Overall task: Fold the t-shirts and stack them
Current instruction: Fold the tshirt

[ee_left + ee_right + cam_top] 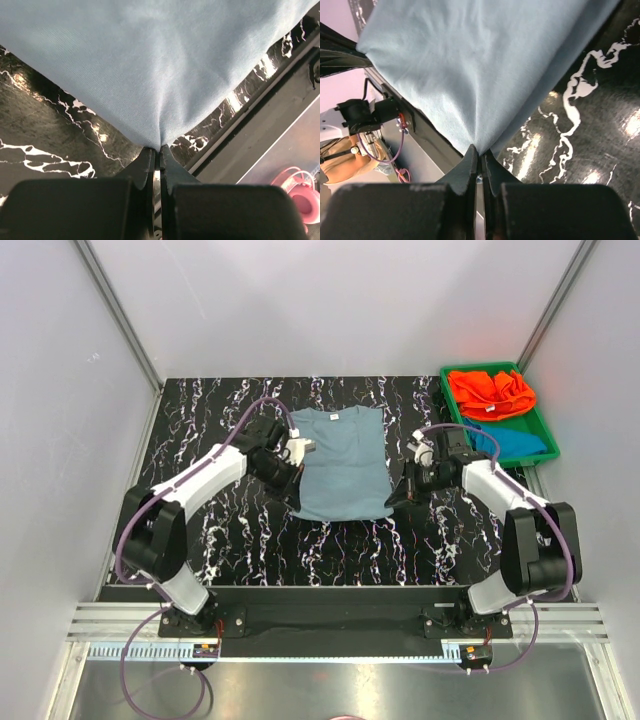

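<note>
The dusty grey-blue t-shirt lies in the middle of the black marbled table with its sides folded in and its white neck label at the far end. My left gripper is shut on its near left corner; the cloth runs into the closed jaws. My right gripper is shut on its near right corner; the cloth runs into the closed jaws. The orange t-shirt and the teal-blue t-shirt lie crumpled in the tray.
The green plastic tray stands at the table's far right corner. White walls with metal rails close the table in on three sides. The black front edge and the arm bases run along the near side.
</note>
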Tool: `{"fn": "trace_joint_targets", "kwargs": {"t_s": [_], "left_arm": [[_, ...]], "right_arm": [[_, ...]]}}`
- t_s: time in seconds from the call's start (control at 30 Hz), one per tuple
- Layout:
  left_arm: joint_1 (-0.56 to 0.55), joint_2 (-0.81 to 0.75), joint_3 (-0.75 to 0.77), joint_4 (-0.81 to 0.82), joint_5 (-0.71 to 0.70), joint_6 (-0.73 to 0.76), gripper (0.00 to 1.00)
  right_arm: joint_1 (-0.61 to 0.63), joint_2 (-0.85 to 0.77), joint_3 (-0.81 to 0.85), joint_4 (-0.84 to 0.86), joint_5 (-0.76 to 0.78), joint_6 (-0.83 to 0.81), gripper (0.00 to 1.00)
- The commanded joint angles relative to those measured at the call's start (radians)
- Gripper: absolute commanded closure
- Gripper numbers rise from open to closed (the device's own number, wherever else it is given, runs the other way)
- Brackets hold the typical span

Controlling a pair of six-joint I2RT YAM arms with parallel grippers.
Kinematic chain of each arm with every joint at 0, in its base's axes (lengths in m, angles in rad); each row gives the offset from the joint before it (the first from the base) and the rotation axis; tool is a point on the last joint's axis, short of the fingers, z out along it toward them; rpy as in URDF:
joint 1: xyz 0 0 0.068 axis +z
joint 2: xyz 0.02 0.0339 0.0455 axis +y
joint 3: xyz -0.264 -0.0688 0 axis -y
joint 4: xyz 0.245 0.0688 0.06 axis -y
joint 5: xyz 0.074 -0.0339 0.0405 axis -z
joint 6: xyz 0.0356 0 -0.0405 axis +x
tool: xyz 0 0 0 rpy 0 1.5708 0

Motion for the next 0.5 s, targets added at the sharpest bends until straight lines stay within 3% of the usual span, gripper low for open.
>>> {"fn": "trace_joint_targets", "kwargs": {"t_s": [0.0,0.23,0.47], "left_arm": [[-0.004,-0.088,0.033,-0.033,0.012,0.041,1.0],[0.005,-0.129,0.076,-0.046,-0.037,0.07,1.0],[0.053,0.038,0.338,-0.062,-0.065,0.108,1.0]], "right_arm": [[0.005,-0.064,0.073,-0.065,-0.039,-0.015,0.93],[0.004,-0.099,0.137,-0.055,-0.027,0.0,0.93],[0.004,-0.018,0.254,0.02,-0.004,0.011,0.93]]}}
